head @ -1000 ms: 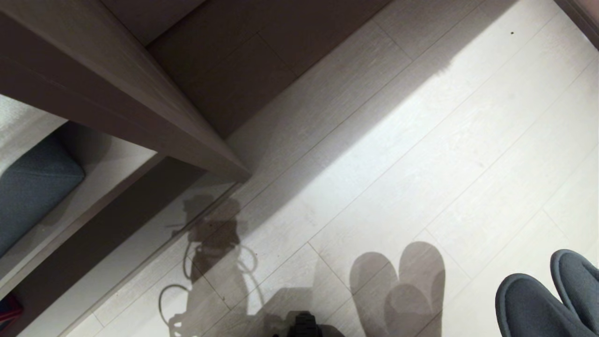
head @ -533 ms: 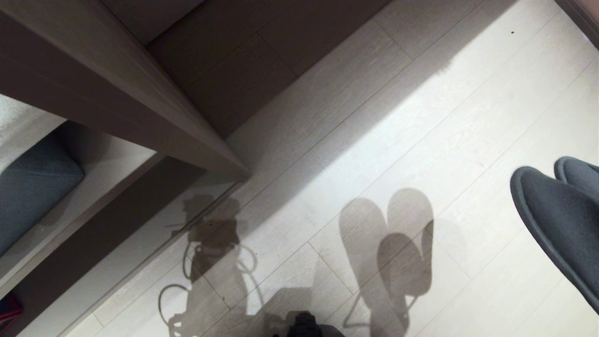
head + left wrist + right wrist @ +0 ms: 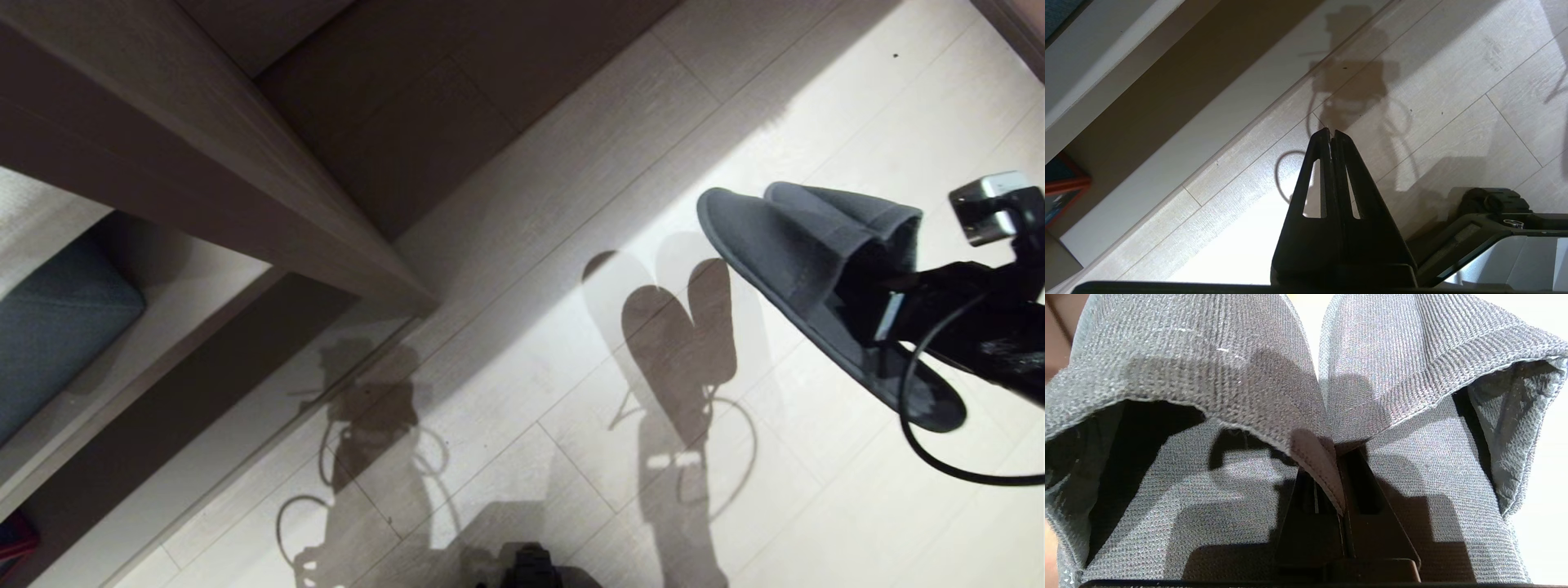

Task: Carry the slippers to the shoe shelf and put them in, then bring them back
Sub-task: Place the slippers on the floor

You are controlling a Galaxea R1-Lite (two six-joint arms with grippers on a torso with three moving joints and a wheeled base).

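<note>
Slippers [image 3: 784,253] pinched together at their inner edges by right gripper [image 3: 1337,482], jaws clamped on the fabric bands where the two meet. Held clear above pale plank floor [image 3: 857,98], at the right of the head view, toes pointing toward taupe desk [image 3: 212,155], well apart from it. Left gripper [image 3: 1331,136] empty, fingers pressed together, high over the floor.

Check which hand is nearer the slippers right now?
Right. The right hand is shut on the slippers, pinching both bands together above the floor. The left hand hangs shut over bare floor, no slipper near it.
</note>
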